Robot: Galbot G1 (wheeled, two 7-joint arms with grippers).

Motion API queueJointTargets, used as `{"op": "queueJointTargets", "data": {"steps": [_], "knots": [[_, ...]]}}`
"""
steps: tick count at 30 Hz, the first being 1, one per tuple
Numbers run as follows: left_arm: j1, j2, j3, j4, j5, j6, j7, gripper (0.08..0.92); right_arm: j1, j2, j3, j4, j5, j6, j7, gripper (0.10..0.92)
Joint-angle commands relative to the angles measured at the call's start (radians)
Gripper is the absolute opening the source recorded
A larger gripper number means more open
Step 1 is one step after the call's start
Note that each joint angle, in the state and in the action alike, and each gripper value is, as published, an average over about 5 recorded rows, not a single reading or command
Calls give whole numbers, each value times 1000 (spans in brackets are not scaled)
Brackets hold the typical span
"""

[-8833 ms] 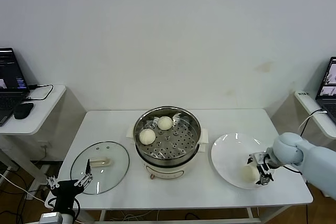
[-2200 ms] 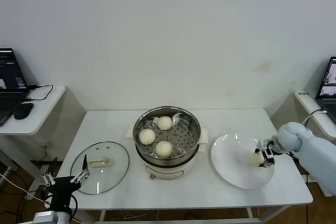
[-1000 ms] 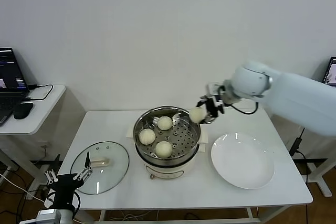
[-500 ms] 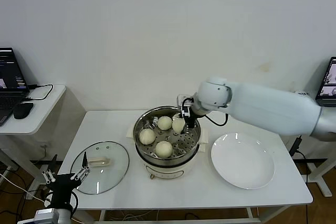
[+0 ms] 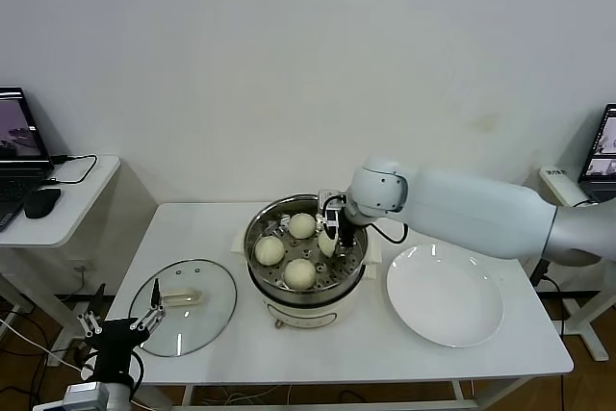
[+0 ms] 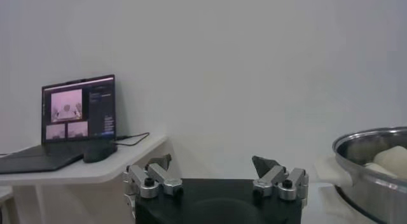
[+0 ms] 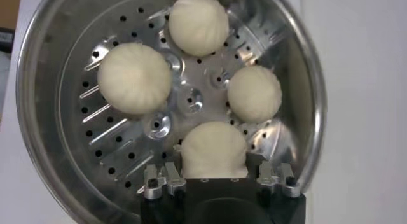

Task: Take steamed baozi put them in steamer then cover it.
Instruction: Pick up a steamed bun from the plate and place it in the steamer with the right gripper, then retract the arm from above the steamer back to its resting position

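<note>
The steamer [image 5: 260, 230] stands mid-table with three steamed baozi [image 5: 302, 225] [image 5: 269, 250] [image 5: 300, 273] on its perforated tray. My right gripper [image 5: 331, 230] reaches down inside it, shut on a fourth baozi [image 5: 326, 241] by the right-hand wall. In the right wrist view that baozi [image 7: 213, 149] sits between the fingers of the right gripper [image 7: 214, 163], low over the tray, close to the other three [image 7: 198, 23] [image 7: 134, 77] [image 7: 254, 93]. The cover [image 5: 183, 307] lies flat on the table, left of the steamer. My left gripper [image 5: 120, 326] [image 6: 213, 165] waits open off the table's front left corner.
An empty white plate [image 5: 446, 295] lies right of the steamer. A side table [image 5: 67, 201] with a laptop [image 5: 19, 141] and mouse [image 5: 42, 202] stands at the left; another laptop [image 5: 603, 151] is at the far right. The steamer rim [image 6: 375, 174] shows in the left wrist view.
My right gripper carried the baozi from above the steamer's right rim leftwards and down into the pot. The left arm has barely shifted.
</note>
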Motion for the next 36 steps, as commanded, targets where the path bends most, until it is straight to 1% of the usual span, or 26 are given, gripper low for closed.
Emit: {"op": "queueJointTargets", "data": {"steps": [1, 4, 8, 11, 13, 16, 18, 23, 26, 29, 32, 36], "knots": [[-1, 2, 0, 3, -2, 1, 1, 823, -3, -18, 21, 20, -10, -14, -12, 631], [-3, 5, 1, 5, -5, 1, 1, 823, 16, -52, 50, 53, -7, -15, -19, 671], [-9, 7, 6, 4, -8, 4, 1, 823, 43, -117, 87, 116, 17, -15, -11, 776], [-14, 8, 10, 3, -8, 5, 1, 823, 37, -179, 122, 180, 53, -15, 30, 815], [-17, 9, 12, 2, -9, 6, 1, 823, 11, -232, 154, 229, 96, -13, 111, 820], [-21, 11, 12, 4, -11, 6, 1, 823, -71, -327, 223, 314, 191, 8, 330, 822], [-25, 10, 13, 8, -12, 6, 0, 823, -167, -392, 300, 365, 227, 50, 467, 823], [-36, 5, 25, 27, -7, 5, -3, 823, -604, -508, 653, 444, 180, 266, 686, 823], [-40, 1, 30, 45, -1, 4, -5, 823, -863, -508, 856, 465, 122, 417, 775, 822], [-42, -3, 34, 60, 3, 3, -5, 823, -1103, -443, 1062, 452, 9, 571, 817, 823], [-46, -9, 42, 71, 8, 4, -5, 823, -1324, -323, 1288, 425, -122, 707, 799, 823], [-50, -14, 57, 87, 21, 2, -3, 823, -1534, -152, 1516, 423, -254, 816, 751, 822]]}}
